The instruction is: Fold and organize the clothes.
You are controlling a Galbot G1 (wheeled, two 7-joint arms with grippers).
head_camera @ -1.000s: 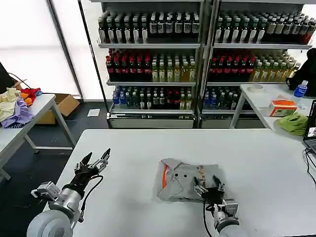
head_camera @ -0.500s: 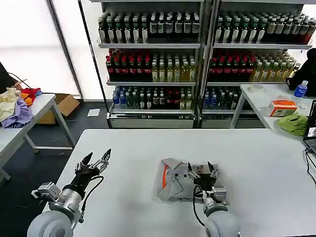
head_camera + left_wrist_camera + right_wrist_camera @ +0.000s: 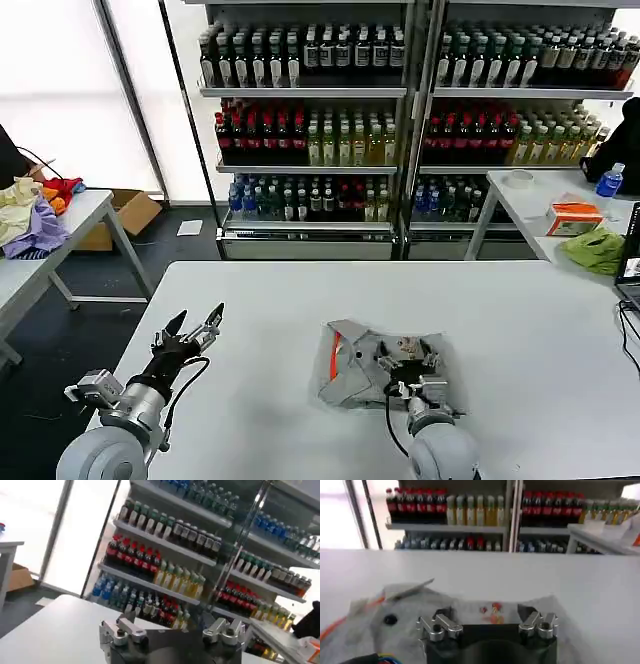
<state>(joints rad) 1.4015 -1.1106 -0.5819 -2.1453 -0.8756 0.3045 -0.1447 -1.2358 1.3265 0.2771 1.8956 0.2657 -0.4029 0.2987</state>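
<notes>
A: Where the head camera looks down on the white tabletop (image 3: 250,300), what is each arm doing?

B: The left gripper (image 3: 190,329) hovers close to the table's left edge, its forearm slanting up from the near-left corner, fingers spread wide and holding nothing. The right gripper (image 3: 408,353) reaches forward from the near edge over the grey polo shirt (image 3: 352,372), fingers parted above the cloth.

A: And where does the shirt lie?

B: Roughly mid-table, a little toward the near edge. It is folded into a compact bundle, with an orange collar lining (image 3: 333,358) showing on its left side.

A: What does the left wrist camera show?

B: The left gripper (image 3: 174,630) is tilted upward, its two fingers set wide apart and empty, with bare tabletop (image 3: 50,630) and drink shelves (image 3: 165,535) beyond.

A: And the right wrist camera?

B: The right gripper (image 3: 487,624) sits low over the polo shirt (image 3: 395,610), fingers wide and gripping nothing. The cartoon chest print (image 3: 492,612) lies between the fingertips, and a dark button (image 3: 390,620) shows farther along the cloth.
</notes>
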